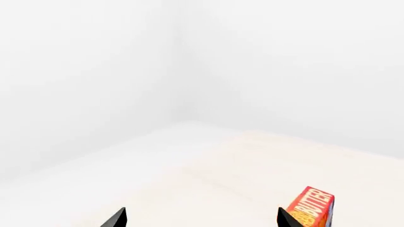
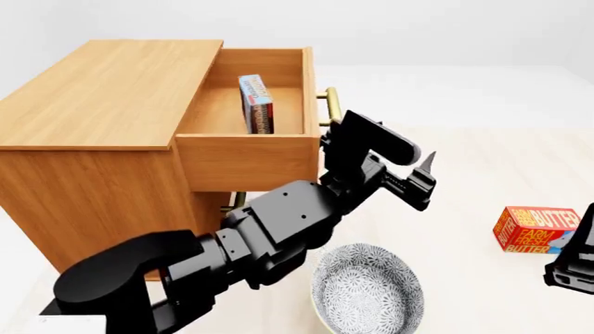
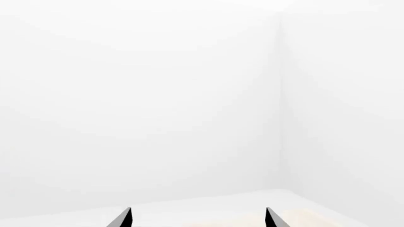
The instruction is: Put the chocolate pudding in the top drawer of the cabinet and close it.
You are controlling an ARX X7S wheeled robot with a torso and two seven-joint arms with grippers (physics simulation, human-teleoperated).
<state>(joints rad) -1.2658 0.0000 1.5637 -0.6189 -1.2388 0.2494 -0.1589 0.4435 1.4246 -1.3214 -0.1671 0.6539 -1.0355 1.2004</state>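
Note:
The chocolate pudding (image 2: 255, 104), a thin blue and red box, stands on edge inside the top drawer (image 2: 243, 149), which is pulled out of the wooden cabinet (image 2: 102, 97). The drawer's brass handle (image 2: 327, 104) shows just behind my left arm. My left gripper (image 2: 422, 182) hangs open and empty in front of the drawer, to the right of its front panel. In the left wrist view the left gripper (image 1: 202, 220) shows two spread fingertips with nothing between them. My right gripper (image 3: 197, 218) is open too, facing a bare white wall.
A patterned bowl (image 2: 366, 289) sits on the table below my left forearm. An orange-red butter box (image 2: 536, 229) lies at the right, also seen as the butter box (image 1: 312, 206) beside one left fingertip. Part of my right arm (image 2: 571, 268) shows at the right edge.

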